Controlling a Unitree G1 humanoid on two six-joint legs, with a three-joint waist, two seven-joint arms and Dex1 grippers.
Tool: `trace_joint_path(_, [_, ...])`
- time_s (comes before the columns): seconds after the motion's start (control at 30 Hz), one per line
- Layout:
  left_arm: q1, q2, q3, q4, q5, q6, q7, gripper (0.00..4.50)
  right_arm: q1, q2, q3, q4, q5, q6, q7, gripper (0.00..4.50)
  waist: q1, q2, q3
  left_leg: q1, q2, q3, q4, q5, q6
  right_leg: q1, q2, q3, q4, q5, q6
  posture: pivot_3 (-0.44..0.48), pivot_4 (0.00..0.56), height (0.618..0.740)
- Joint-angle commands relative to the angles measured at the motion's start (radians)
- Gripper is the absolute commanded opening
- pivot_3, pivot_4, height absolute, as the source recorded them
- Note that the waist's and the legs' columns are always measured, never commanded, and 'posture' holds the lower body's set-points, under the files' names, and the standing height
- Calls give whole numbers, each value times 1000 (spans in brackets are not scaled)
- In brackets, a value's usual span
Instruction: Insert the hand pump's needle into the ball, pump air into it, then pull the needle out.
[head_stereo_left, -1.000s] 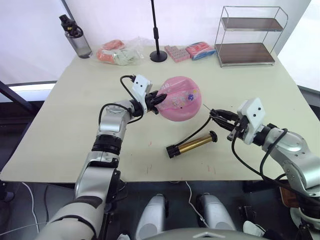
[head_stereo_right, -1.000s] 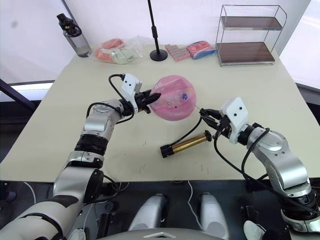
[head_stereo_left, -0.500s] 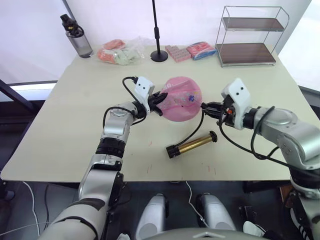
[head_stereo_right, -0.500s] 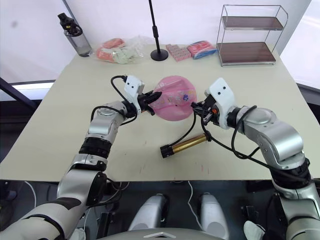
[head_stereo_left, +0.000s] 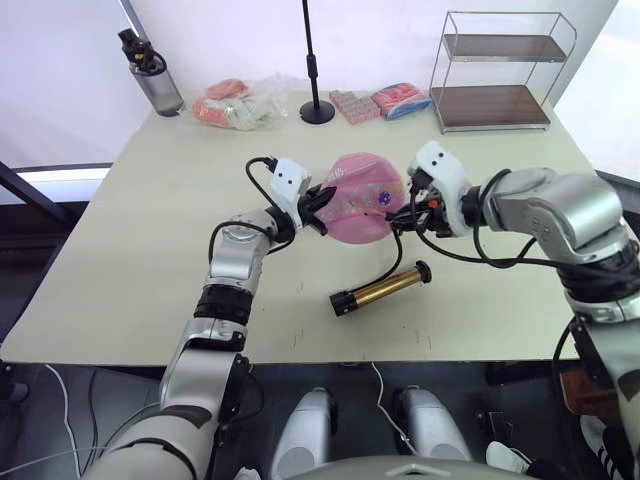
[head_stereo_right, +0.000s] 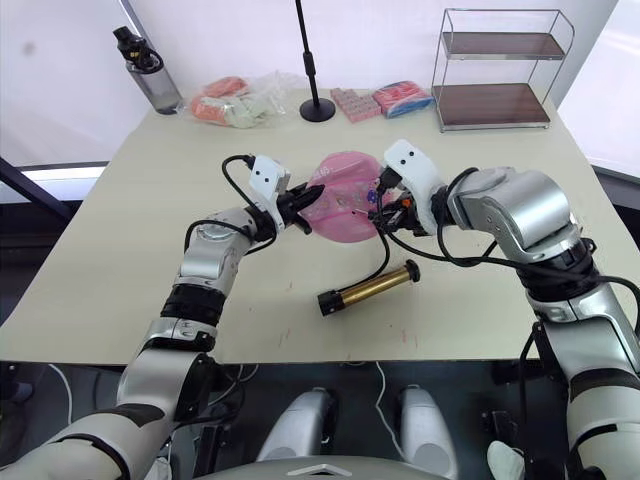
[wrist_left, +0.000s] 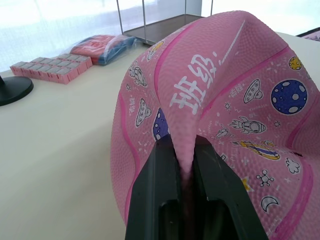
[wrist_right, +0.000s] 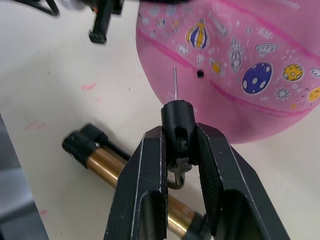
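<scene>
Pink rubber is what I see bunched between my left gripper's (wrist_left: 186, 175) jaws: they pinch a raised fold of the ball (head_stereo_left: 362, 197), which hangs soft and dented above the table (head_stereo_left: 150, 240). Across the ball, my right gripper (wrist_right: 180, 150) clamps the black fitting at the hose end, and the needle (wrist_right: 175, 84) runs straight on past the fingertips, its tip aimed at the ball's skin just beside the small dark valve hole (wrist_right: 200, 73), not yet in. Below that gripper the hand pump (head_stereo_left: 382, 289) lies flat, long axis slanting across the table.
</scene>
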Motion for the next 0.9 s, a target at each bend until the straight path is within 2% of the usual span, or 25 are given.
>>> trace_joint_path(0.03, [7,-2,-17,-42,12,-35,-3,17,-82,17,62,84,-37,-15,51,322,0,0,0,0,0,0,0,0,0,0,0,0,0,0,0,0,150,731])
trace_joint_path(0.37, [27,-10,-24,-47,19,-55,2,17,-177,94,128,295,-126,-80,113,322,1,0,0,-1,-1,0,0,0,0,-1,0,0,0,0,0,0,150,731])
trace_joint_path(0.9, [43,-9,-22,-68,18,-46,7,17,-183,126,137,364,-225,-125,169,322,0,0,0,-1,-1,-1,-1,0,0,-2,0,0,1,0,0,0,150,731])
